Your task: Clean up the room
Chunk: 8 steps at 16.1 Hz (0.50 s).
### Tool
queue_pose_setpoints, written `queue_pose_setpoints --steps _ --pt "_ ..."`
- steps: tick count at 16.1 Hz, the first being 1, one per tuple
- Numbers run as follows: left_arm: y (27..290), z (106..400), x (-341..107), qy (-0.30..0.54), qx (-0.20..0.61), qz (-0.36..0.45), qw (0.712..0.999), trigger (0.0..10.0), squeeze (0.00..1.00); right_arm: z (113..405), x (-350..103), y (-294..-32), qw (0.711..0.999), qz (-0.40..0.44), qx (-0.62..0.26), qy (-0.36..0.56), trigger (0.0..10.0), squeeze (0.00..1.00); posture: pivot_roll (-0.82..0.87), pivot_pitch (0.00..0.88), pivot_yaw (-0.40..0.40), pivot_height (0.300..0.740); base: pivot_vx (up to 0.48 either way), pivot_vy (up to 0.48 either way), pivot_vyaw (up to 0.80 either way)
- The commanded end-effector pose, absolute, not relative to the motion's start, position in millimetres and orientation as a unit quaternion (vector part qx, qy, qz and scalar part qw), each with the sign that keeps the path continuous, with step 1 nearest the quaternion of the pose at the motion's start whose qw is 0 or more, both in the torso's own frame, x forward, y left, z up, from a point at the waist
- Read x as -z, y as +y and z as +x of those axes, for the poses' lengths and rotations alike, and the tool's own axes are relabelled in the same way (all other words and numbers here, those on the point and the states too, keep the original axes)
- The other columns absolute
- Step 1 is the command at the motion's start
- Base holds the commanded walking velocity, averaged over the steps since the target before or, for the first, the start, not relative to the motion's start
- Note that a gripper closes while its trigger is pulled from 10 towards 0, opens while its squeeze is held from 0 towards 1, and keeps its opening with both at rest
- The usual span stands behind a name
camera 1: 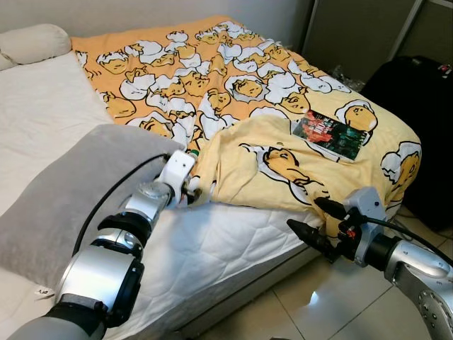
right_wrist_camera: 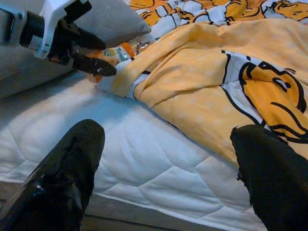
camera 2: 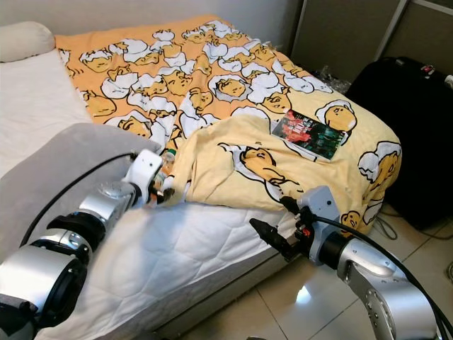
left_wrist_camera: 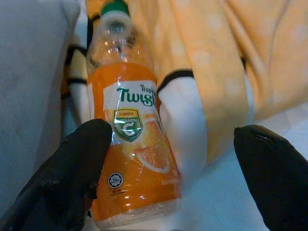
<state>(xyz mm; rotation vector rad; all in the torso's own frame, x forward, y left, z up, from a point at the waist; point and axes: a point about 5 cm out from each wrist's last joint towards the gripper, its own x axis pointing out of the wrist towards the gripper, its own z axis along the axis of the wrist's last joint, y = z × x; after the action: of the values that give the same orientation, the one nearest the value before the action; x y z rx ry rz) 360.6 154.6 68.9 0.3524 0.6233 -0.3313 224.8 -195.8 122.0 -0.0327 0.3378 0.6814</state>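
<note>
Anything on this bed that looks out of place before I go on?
Yes: an orange drink bottle lies on the mattress, tucked at the rumpled blanket edge by the grey pillow. The left gripper straddles it, open. A booklet also sits on the blanket.

Bed (camera 1: 233, 248) with white quilted mattress on glossy tiled floor (camera 1: 318, 304); grey wall (camera 1: 106, 14) behind, dark suitcase (camera 1: 417, 106) alongside

An orange blanket (camera 1: 233, 78) is printed with yellow-and-white egg cartoons. A white mattress (camera 1: 212, 248) is quilted, a pillow (camera 1: 64, 191) grey. An orange bottle (left_wrist_camera: 130, 144) (green cap, white label band) is seen between black fingers (left_wrist_camera: 62, 183).
</note>
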Motion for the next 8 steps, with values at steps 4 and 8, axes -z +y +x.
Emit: queue_pose_setpoints --steps 4,8 --pt "162.8 360.8 -67.4 0.316 0.112 0.18 0.925 10.0 0.0 224.8 -125.1 -196.8 0.925 -0.031 -0.338 0.171 10.0 0.0 -0.2 0.0 0.034 0.74 0.0 0.0 0.0" --pt "172.8 355.7 -60.1 0.331 0.075 0.204 0.918 10.0 0.0 222.0 -124.7 -199.5 0.925 -0.038 -0.335 0.175 10.0 0.0 -0.22 0.0 0.037 0.74 0.0 0.0 0.0"
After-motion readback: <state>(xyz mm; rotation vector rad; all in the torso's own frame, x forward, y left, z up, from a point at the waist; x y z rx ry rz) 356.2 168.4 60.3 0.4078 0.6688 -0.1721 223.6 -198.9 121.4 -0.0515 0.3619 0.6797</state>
